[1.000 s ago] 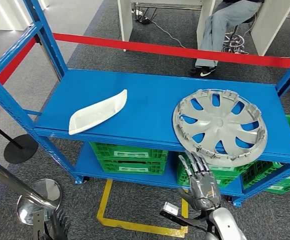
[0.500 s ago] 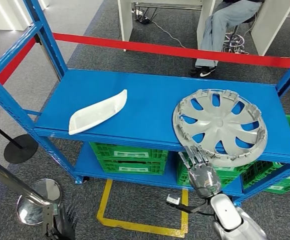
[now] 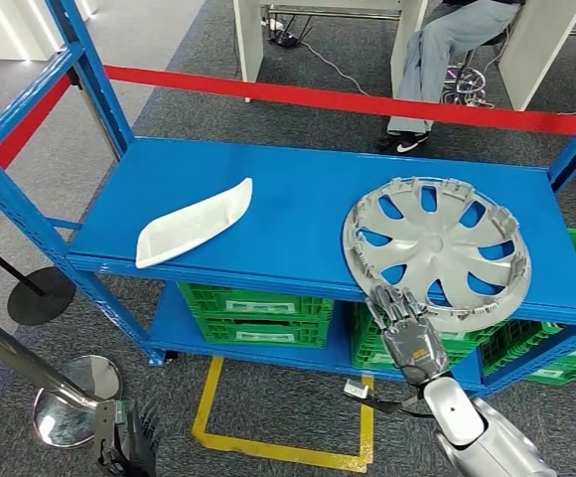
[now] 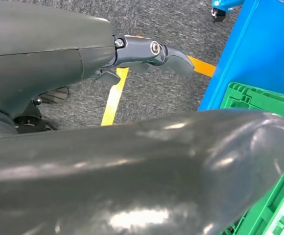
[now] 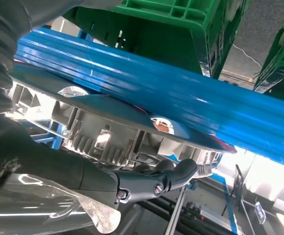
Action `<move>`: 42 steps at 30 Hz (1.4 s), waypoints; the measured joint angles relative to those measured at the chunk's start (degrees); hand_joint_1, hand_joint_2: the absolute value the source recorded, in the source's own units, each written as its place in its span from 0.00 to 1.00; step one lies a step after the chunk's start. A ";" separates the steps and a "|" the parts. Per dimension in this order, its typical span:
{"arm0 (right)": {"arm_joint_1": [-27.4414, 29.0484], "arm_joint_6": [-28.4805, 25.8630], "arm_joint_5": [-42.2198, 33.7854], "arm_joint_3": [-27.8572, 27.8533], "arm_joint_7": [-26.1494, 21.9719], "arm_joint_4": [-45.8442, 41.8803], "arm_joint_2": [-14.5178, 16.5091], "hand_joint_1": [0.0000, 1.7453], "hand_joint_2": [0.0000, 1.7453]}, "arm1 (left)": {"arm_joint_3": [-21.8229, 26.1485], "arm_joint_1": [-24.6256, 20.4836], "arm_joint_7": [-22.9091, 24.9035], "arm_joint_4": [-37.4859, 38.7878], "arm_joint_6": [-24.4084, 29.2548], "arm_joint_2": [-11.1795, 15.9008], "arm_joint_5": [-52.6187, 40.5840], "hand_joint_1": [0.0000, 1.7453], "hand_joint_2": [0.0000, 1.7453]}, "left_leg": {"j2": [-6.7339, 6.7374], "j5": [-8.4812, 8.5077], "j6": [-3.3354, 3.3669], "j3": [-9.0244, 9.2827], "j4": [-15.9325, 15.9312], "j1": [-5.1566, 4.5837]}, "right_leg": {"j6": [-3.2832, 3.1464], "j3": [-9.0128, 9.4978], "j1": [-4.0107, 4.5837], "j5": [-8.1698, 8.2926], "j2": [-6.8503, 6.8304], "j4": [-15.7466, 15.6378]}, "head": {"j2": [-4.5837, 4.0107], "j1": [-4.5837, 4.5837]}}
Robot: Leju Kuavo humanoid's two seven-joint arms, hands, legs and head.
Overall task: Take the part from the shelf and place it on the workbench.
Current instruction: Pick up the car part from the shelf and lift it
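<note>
A silver hubcap point(image 3: 436, 253) lies flat on the right of the blue shelf point(image 3: 292, 214), its near rim overhanging the front edge. A white curved part point(image 3: 194, 223) lies on the shelf's left half. My right hand point(image 3: 406, 333) is raised just below the shelf's front edge, fingers stretched out and apart, fingertips at the hubcap's near rim. The right wrist view shows the hubcap's ribbed rim point(image 5: 107, 134) close above my right hand point(image 5: 148, 183), which holds nothing. My left hand point(image 3: 129, 449) hangs low at the left with its fingers apart, holding nothing; my left hand point(image 4: 133, 166) is over the carpet.
Green crates point(image 3: 255, 313) fill the lower shelf. Blue uprights point(image 3: 15, 204) frame the rack. A red barrier tape point(image 3: 345, 101) runs behind it, and a person point(image 3: 439, 60) sits beyond. A chrome stanchion base point(image 3: 75, 397) and yellow floor tape point(image 3: 270, 447) lie near my feet.
My right hand has risen and shifted right, its fingertips still at the hubcap's rim. My left hand has drifted slightly right along the bottom edge.
</note>
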 joint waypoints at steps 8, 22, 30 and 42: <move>-0.61 -0.14 0.00 0.85 0.12 0.91 -0.09 0.00 1.00 | -0.14 -0.01 0.01 0.13 0.00 0.00 0.01 0.00 0.00 | 0.00 0.00 0.00 0.00 0.00 0.00 | 0.00 0.00 0.00 0.00 0.00 0.00 | 0.00 0.01; -0.86 -0.33 0.00 1.32 0.14 1.32 -0.24 0.00 1.00 | -0.15 -0.01 0.01 0.22 0.00 0.00 -0.01 0.00 0.00 | 0.00 0.00 0.00 0.01 0.00 0.00 | 0.00 0.01 0.00 0.01 0.00 0.00 | 0.00 0.01; -0.92 -0.38 0.00 1.36 0.14 1.43 -0.24 0.00 1.00 | -0.15 -0.02 0.00 0.22 0.00 0.00 0.01 0.00 0.00 | 0.00 0.00 0.00 0.01 0.00 0.00 | 0.01 0.01 0.00 0.01 0.00 0.00 | 0.00 0.01; 12.37 -0.83 -12.14 -28.97 -37.51 -27.33 4.32 0.00 1.00 | -2.07 0.78 -0.90 0.25 1.53 -0.56 -2.16 0.00 0.00 | -1.00 0.06 0.06 -0.13 0.05 0.03 | 0.05 0.03 0.00 -0.22 -0.99 0.00 | 0.00 -0.27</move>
